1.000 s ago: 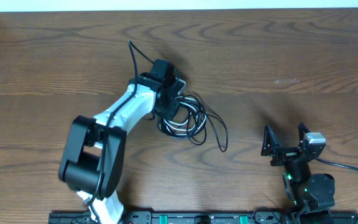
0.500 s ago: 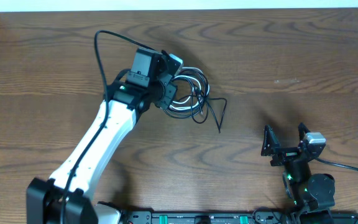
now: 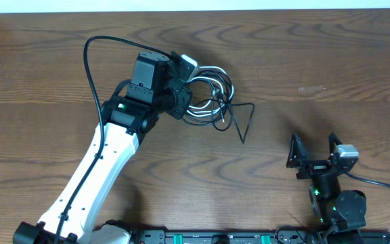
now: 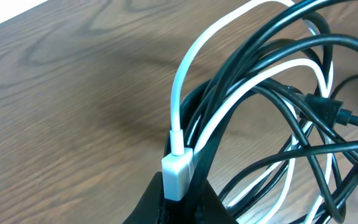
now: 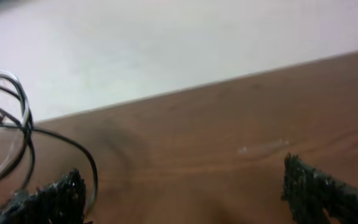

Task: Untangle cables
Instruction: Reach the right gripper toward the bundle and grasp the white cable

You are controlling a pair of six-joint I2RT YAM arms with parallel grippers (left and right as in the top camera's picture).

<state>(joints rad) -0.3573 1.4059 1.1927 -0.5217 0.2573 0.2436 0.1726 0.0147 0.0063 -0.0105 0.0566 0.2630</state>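
left gripper [image 3: 181,93] — clenched tight on the cables [image 3: 212,102], out over the far middle of the table [image 3: 317,54]. bunched in loose overlapping loops just right of the fingers, black strands mixed with white, one black loose end trailing toward the near side with a sharp kink.

from the left wrist: a white cable [image 4: 185,93] arching up and over, ending in a white plug [image 4: 178,173] set right at the tip of the closed black fingers [image 4: 185,210]. several black cords crossing behind it, one carrying what looks like a black plug [image 4: 322,107].

right gripper [image 3: 315,152] — spread wide and gripping nothing, raised above the near right of the table, well apart from the bundle. from the right wrist: finger pads [image 5: 55,199] far apart with bare wood between, a few loops showing at the far left edge.
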